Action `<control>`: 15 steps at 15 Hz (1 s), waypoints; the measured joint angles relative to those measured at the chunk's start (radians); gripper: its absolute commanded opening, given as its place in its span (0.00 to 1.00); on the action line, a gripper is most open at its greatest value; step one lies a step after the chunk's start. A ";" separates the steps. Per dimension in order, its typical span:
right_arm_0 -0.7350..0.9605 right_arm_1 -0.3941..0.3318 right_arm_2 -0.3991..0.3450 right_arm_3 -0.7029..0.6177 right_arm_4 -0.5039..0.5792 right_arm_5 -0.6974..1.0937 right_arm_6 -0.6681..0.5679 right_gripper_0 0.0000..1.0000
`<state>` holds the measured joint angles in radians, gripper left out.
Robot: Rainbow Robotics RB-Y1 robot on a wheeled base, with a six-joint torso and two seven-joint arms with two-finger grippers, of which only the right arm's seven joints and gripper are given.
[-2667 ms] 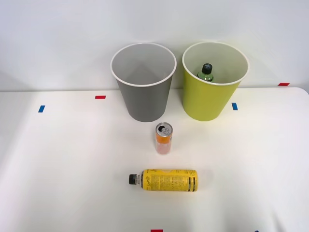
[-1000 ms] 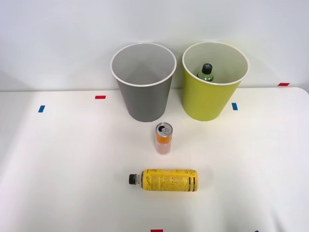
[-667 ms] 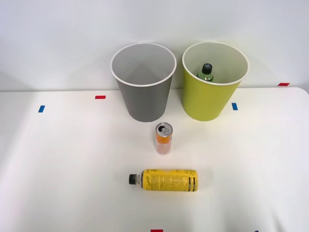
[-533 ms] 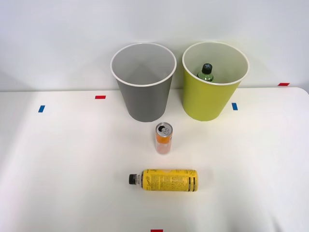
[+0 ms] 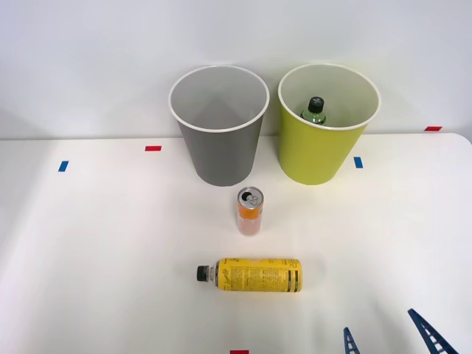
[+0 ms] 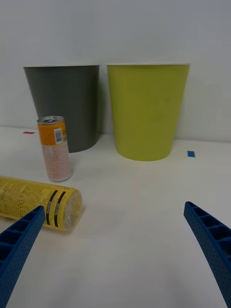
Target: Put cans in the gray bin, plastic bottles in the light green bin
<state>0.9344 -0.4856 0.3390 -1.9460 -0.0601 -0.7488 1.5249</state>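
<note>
Blue ribbed fingers of the right gripper stand at the near right corner of the white table, spread wide apart and grasping nothing; in the wrist view the gripper faces the items across bare tabletop.

Status of items: the small green bottle with its black cap already rests inside the light green bin; the gray bin appears to hold nothing. Two items remain on the table — the orange can stands upright just in front of the gray bin, apart from it; the yellow-labelled bottle lies on its side nearer the robot, cap pointing to the robot's left, base toward the gripper.

Step in hand, as judged: approach for the next pick. The lying bottle is the nearer item; its base end sits close to one fingertip in the wrist view.

Next move calls for: shifting the open gripper leftward over the bottle body; aligning the fingers across its width, not along its length; lowering without rolling it — the round body may roll — and keeping clear of the can just behind.
</note>
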 measured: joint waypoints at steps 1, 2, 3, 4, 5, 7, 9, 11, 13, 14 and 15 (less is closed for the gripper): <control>-0.021 -0.054 0.012 -0.023 -0.008 0.037 -0.001 1.00; -0.047 -0.110 0.030 -0.047 -0.038 0.076 0.001 1.00; -0.076 -0.159 0.050 -0.070 -0.072 0.107 0.003 1.00; -0.109 -0.214 0.068 -0.097 -0.100 0.145 0.005 1.00; -0.143 -0.262 0.082 -0.126 -0.118 0.196 0.006 1.00; -0.204 -0.339 0.092 -0.187 -0.132 0.294 0.007 0.98; -0.252 -0.397 0.096 -0.246 -0.127 0.415 0.013 0.95; -0.304 -0.454 0.109 -0.315 -0.114 0.557 0.023 0.95; -0.361 -0.503 0.132 -0.396 -0.100 0.729 0.038 0.95; -0.393 -0.523 0.148 -0.439 -0.088 0.817 0.046 0.95; -0.427 -0.540 0.167 -0.481 -0.065 0.913 0.052 0.95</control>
<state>0.5074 -1.0256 0.5060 -2.4265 -0.1253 0.1644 1.5774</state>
